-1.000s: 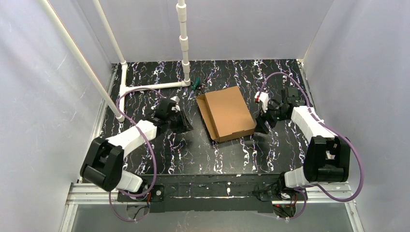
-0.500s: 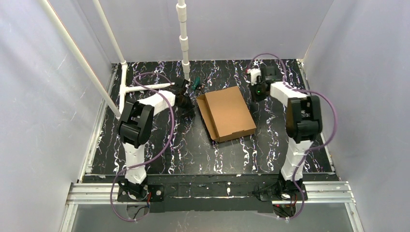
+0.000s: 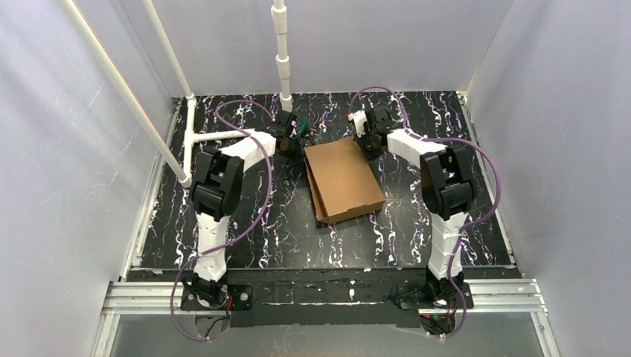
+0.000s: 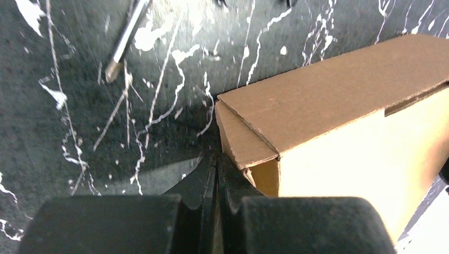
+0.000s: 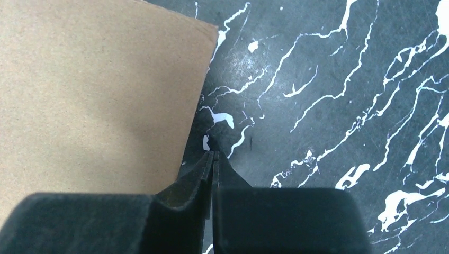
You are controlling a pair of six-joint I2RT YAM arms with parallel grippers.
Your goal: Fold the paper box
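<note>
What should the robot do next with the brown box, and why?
Probably press the lid down. The left pincer and right pincer are shut at the far corners of the paper box, whose lid looks skewed over the base.

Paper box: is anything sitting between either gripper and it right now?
Nothing visible. The left gripper, shut, has its tips right at the paper box's far-left corner. The right gripper, also shut, sits just beside its right edge. A thin silvery rod lies off to the side, not between them.
</note>
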